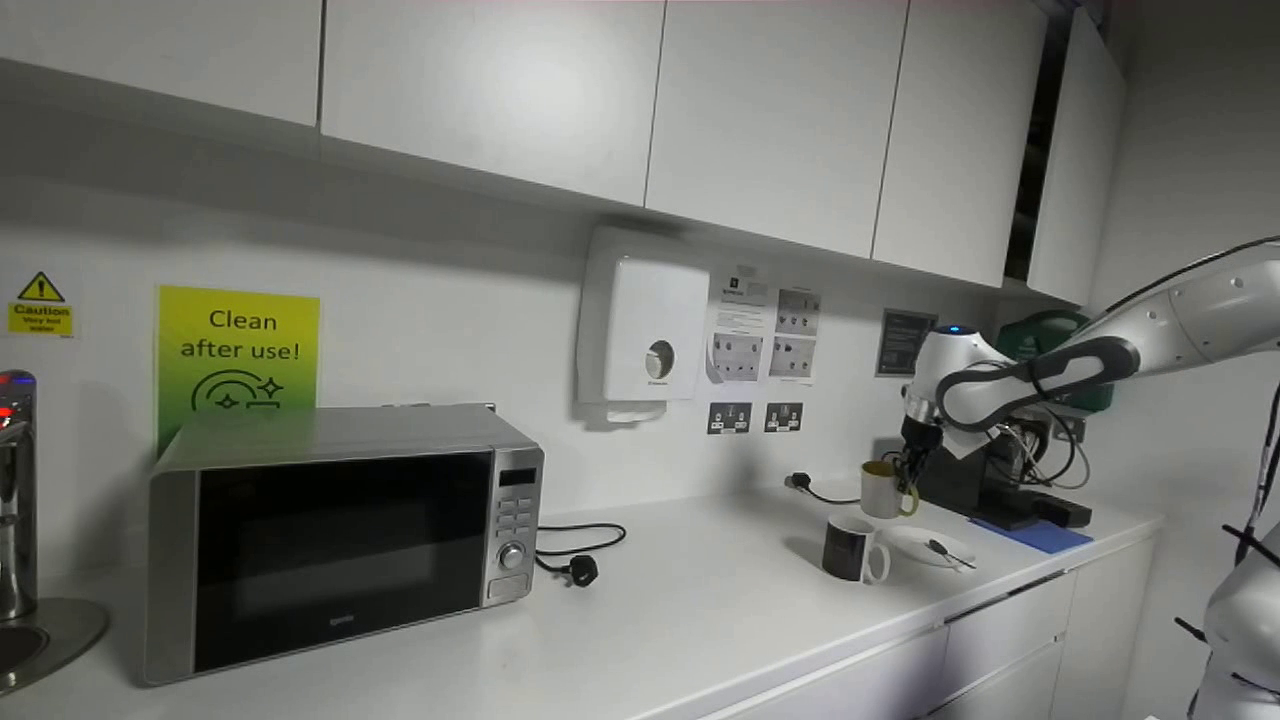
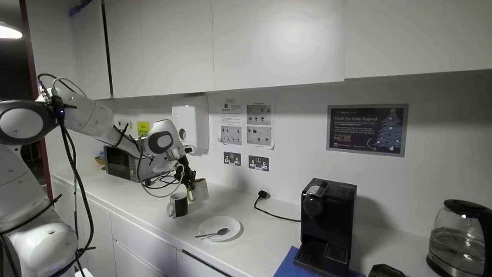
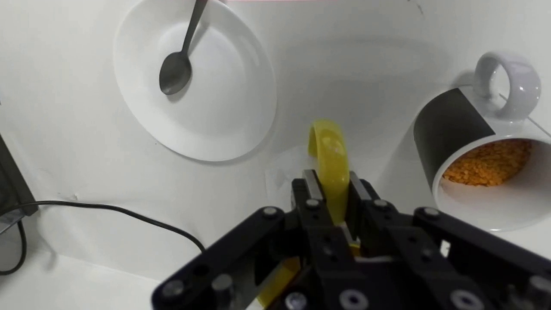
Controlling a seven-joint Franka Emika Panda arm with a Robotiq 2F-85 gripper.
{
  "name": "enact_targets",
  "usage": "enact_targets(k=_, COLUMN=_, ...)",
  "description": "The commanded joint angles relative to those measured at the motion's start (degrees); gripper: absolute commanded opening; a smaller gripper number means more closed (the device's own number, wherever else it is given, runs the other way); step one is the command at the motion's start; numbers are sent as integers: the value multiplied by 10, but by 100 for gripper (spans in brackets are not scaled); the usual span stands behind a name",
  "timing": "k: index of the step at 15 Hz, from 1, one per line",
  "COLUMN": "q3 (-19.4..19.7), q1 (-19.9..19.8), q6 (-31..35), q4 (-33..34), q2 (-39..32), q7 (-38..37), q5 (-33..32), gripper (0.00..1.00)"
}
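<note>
- Kitchen surface point(image 1: 680, 610), white, runs along a white wall point(image 1: 450, 320) in an exterior view. A yellow-green sign point(image 1: 238, 345) reads "Clean after use!" and a small yellow label point(image 1: 40, 318) reads "Caution Very hot water". Lettering on the microwave point(image 1: 345, 560) and the dispenser point(image 1: 650, 300) is too small to read.
- Toward the far end, the black hand point(image 1: 906, 478) is clamped on a yellow-lined mug point(image 1: 879, 493), near a black-and-white mug point(image 1: 843, 548) that stands upright.
- In an exterior view, a dark poster point(image 2: 367, 130) is headed "Cash for Kids Appeal"; its smaller lines are blurred. A glass kettle point(image 2: 455, 246) holds clear liquid. A black coffee machine point(image 2: 326, 227) stands by a blue mat point(image 2: 288, 263). A white plate point(image 2: 211, 224) carries a spoon point(image 2: 222, 231), its stem reaching over the rim.
- Just beside the black-and-white mug is the held one; its base is clear of the surface.
- In the wrist view, the yellow handle point(image 3: 332, 163) is pinched between the fingers from both sides. Whatever the yellow-lined mug contains is hidden. Inside the black-and-white mug lie loose orange grains point(image 3: 490, 165), with bare white wall around them.
</note>
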State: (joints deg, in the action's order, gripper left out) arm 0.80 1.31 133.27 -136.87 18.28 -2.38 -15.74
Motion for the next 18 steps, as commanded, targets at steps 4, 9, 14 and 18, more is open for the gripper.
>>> enact_targets(k=4, q3=23, q1=-2, q6=32, q4=3, q2=-14, q7=82, q5=76, gripper=4)
enact_targets(k=9, q3=30, q1=-1, q6=30, q4=13, q2=-36, q7=121, q5=114, gripper=4)
enact_targets(k=14, q3=31, q1=-2, q6=42, q4=19, q2=-57, q7=140, q5=134, gripper=4)
enact_targets(k=18, q3=30, q1=-3, q6=68, q4=21, q2=-74, q7=146, q5=146, gripper=4)
